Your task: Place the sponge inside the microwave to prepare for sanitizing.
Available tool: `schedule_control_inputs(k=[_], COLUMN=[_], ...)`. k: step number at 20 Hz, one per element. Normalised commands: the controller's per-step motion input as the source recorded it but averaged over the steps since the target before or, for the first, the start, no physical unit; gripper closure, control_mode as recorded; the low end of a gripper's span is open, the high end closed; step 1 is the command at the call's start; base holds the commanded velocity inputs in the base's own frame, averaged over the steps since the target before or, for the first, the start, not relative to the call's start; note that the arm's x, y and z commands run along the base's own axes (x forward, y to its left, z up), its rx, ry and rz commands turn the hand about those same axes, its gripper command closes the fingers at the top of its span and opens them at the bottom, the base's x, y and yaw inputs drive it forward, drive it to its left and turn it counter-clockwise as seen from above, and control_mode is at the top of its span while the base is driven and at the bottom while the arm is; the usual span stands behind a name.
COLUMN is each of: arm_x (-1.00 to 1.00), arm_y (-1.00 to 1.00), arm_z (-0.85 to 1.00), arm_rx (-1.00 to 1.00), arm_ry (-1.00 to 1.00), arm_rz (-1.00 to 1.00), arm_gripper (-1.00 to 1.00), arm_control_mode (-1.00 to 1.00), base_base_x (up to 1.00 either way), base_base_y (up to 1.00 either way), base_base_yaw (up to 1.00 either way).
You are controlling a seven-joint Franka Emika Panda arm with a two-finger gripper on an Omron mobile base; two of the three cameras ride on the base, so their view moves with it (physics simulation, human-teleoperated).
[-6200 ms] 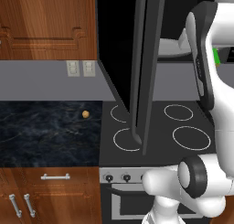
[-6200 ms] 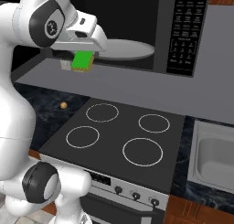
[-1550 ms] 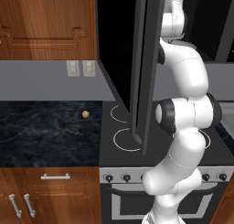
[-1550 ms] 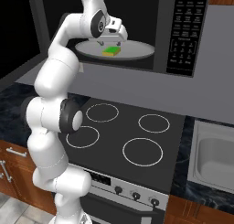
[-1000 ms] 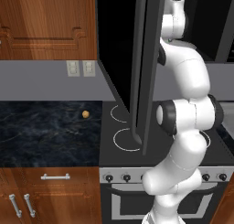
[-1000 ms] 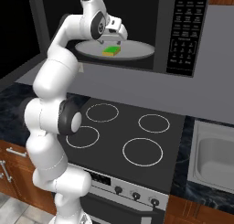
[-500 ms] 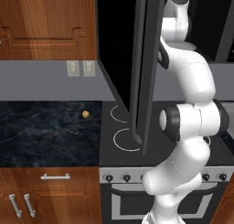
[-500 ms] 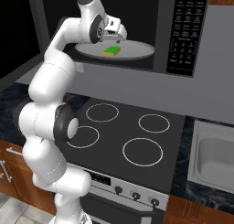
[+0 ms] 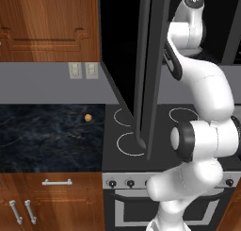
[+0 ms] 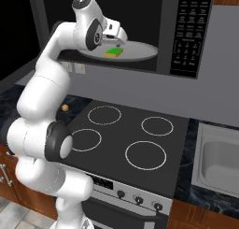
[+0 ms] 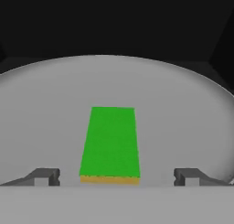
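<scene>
The sponge [image 10: 113,52], green on top with a yellow lower layer, lies flat on the white round plate [image 10: 140,53] inside the open microwave [image 10: 186,34]. Above and just in front of it hangs my gripper [image 10: 119,39], open and holding nothing. In the hand view the sponge [image 11: 110,143] lies free on the plate [image 11: 183,113], between and beyond the two wide-apart fingertips [image 11: 45,176] of the gripper [image 11: 116,178]. From the left base view, the microwave's black door [image 9: 150,70] stands swung out, edge on, in front of the arm.
A black stove top [image 10: 126,134] with several ring burners lies under the microwave. A sink [image 10: 219,160] sits to its right. A small tan ball [image 9: 88,117] rests on the dark counter [image 9: 47,136] left of the stove. Wooden cabinets [image 9: 47,22] hang above.
Six seconds ago the sponge was held outside the microwave; it now lies released on the plate. Over the last second the arm's elbow has drifted down, and the sponge has stayed still.
</scene>
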Motion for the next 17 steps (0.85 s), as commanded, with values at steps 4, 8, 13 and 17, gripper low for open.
schedule_control_inputs(k=[4, 8, 13, 17], arm_x=[-0.64, -0.74, -0.84, -0.87], arm_y=[0.00, 0.00, 0.00, 0.00], arm_z=[0.20, 0.19, 0.13, 0.00], arm_rx=[0.00, 0.00, 0.00, 0.00], arm_ry=[0.00, 0.00, 0.00, 0.00], arm_rz=[0.00, 0.00, 0.00, 0.00], arm_gripper=[-1.00, -1.00, -1.00, -1.00], arm_control_mode=[-1.00, -1.00, -1.00, -1.00], base_base_x=[0.00, 0.00, 0.00, 0.00], base_base_y=[0.00, 0.00, 0.00, 0.00], base_base_yaw=[0.00, 0.00, 0.00, 0.00])
